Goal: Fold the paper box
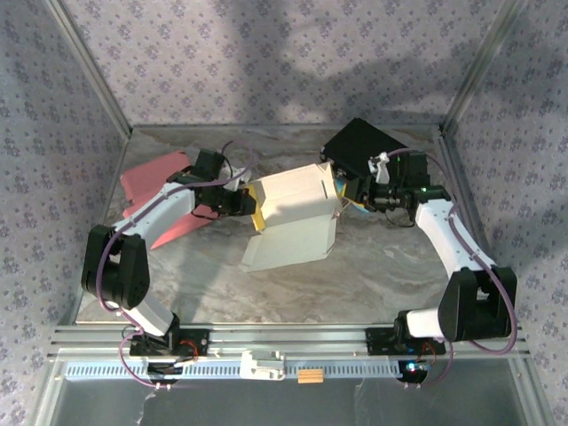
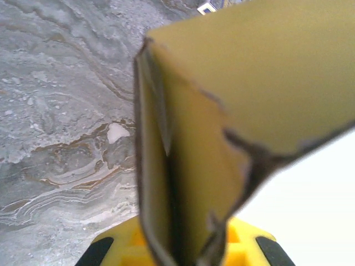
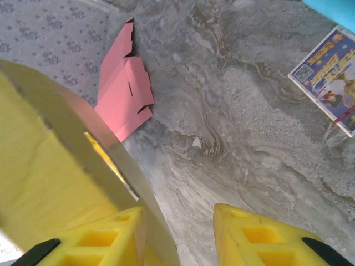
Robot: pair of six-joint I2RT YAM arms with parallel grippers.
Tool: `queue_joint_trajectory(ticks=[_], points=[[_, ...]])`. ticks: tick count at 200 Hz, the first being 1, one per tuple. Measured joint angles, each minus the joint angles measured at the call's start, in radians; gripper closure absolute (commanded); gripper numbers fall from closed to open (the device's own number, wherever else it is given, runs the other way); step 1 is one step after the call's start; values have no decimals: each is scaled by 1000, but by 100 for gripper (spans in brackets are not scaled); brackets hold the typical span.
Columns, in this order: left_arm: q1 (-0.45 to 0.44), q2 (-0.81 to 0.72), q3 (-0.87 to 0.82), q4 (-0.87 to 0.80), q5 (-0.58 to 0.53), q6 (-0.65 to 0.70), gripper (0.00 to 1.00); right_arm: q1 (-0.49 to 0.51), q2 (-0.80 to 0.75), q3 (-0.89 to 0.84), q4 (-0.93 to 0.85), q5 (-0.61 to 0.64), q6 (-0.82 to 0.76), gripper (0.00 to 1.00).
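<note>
The paper box (image 1: 293, 202) is yellow outside and white inside, and it is held off the marble table at mid-table. Its lower flap (image 1: 291, 244) slopes down to the tabletop. My left gripper (image 1: 244, 202) is at the box's left end. In the left wrist view the box's folded yellow wall (image 2: 188, 166) runs down between the close-set yellow fingers (image 2: 113, 249), pinched there. My right gripper (image 1: 353, 191) is at the box's right end, open. The box's edge (image 3: 119, 166) lies against the inner face of its left finger (image 3: 102, 238), and a wide gap separates it from the other finger (image 3: 260, 235).
A flat pink box blank (image 1: 160, 177) lies at the back left of the table, behind the left arm. A black box (image 1: 364, 146) stands at the back right. A printed card (image 3: 330, 77) lies on the marble near the right gripper. Patterned walls enclose the table.
</note>
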Motion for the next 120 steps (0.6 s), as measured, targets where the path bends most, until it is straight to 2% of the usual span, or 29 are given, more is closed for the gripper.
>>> queue_joint_trajectory(ticks=[44,120], points=[[0,24,0,-32,28,29,100,18,7,3,35,-68,-48,62],[0,40,0,-40,30,31,100,43,-14,3,47,-64,-59,61]])
